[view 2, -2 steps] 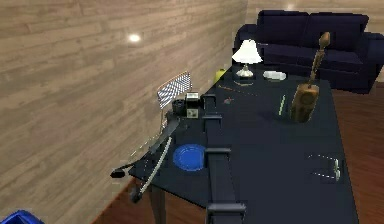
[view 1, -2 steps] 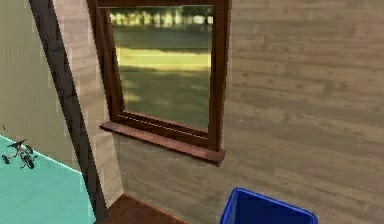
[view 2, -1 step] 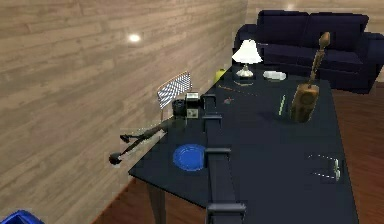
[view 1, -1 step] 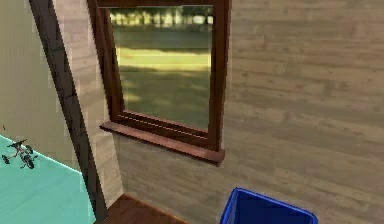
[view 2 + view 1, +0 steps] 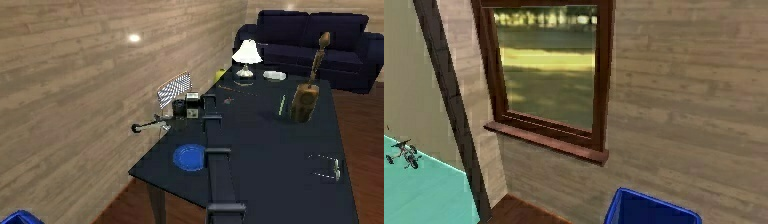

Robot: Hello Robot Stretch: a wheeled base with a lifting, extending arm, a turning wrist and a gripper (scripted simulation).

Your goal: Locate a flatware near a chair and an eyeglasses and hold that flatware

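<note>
The arm (image 5: 222,175) runs up over a dark table (image 5: 270,150), and the gripper (image 5: 140,127) reaches past the table's left corner. Its fingers (image 5: 148,125) stand against a bare wooden wall (image 5: 70,80), with nothing seen hanging at their tips. I cannot tell whether they are released or clenched. Just below and right of the fingers, on the tabletop, lies a blue plate (image 5: 188,157), touching the arm's left side in the picture. Well to the right of the fingers and slightly higher, a thin pale sliver (image 5: 283,103) lies on the table just beside a brown carving (image 5: 305,102) (it is the likeliest flatware, though too small to name for sure). Far to the right and lower than the fingers, near the table's right edge, is a faint wire outline (image 5: 325,168) that may be the eyeglasses. Up and right of the fingers, at the table's far end, stands a white lamp (image 5: 247,55), with a dark sofa (image 5: 310,35) beyond it. Below and left of the fingers, on the floor, a blue bin (image 5: 15,218) peeks in. It appears again in the forward view beneath a wood-framed window (image 5: 549,70).
</note>
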